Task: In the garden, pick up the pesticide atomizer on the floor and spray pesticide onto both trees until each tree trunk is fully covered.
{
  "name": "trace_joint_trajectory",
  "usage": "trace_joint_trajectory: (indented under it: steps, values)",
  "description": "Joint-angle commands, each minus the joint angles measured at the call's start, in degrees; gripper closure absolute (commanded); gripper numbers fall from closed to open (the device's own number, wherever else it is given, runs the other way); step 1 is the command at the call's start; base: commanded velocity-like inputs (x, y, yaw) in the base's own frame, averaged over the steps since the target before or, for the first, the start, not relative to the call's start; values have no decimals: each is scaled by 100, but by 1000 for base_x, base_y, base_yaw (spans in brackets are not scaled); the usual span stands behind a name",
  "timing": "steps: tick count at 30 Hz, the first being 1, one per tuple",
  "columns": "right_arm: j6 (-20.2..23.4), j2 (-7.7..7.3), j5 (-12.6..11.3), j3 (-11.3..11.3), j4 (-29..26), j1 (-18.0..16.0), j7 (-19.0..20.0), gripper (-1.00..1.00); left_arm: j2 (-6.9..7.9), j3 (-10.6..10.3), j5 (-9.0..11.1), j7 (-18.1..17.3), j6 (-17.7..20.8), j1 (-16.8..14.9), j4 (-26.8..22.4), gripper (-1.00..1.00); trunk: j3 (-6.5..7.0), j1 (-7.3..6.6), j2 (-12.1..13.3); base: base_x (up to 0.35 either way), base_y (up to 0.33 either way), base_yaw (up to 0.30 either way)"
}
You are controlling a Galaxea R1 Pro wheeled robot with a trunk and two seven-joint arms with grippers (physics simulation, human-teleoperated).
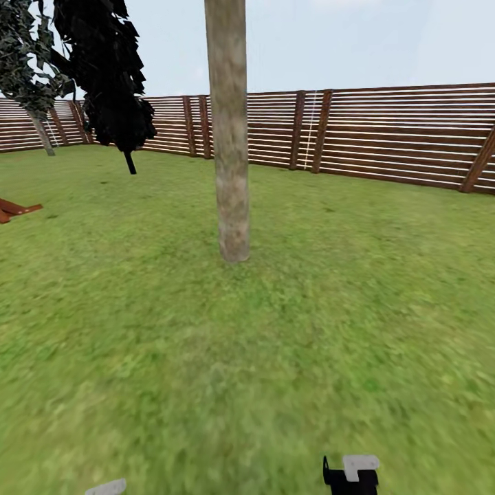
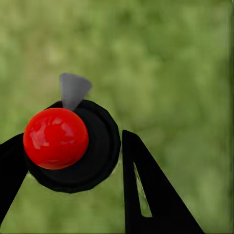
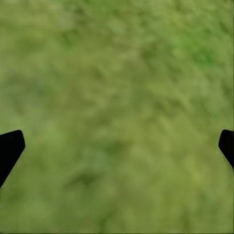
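Observation:
My left gripper is shut on the pesticide atomizer, which has a glossy red round cap on a black disc and a small grey nozzle. Blurred grass lies beneath it. A tree trunk, thick and mottled grey-beige, rises from the lawn straight ahead in the head view, a few steps away. A second tree with a grey trunk stands far off at the left by the fence. Over bare grass, my right gripper is open, its black fingertips far apart. The pesticide is out of view.
A brown slatted fence rings the lawn behind the trunk. A dark leafy column-shaped tree stands at the back left. A low brown wooden object lies at the left edge. Open grass stretches between me and the trunk.

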Motion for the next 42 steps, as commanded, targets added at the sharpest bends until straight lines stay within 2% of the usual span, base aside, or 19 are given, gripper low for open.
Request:
trace_joint_trajectory:
  steps: [1,10,42]
  values:
    - [-15,4,60,-44,5,-4,-20,-100,1,-48,53,-6,-13,-2,0,100,-5,3,-2,340,0,16]
    - [-15,5,52,-44,5,-4,-20,-100,1,-48,53,-3,-12,-2,-1,100,-5,3,-2,340,0,137]
    - [-15,11,52,-36,5,-4,-20,-100,1,-48,53,-5,-11,-2,2,100,-5,3,-2,340,0,2]
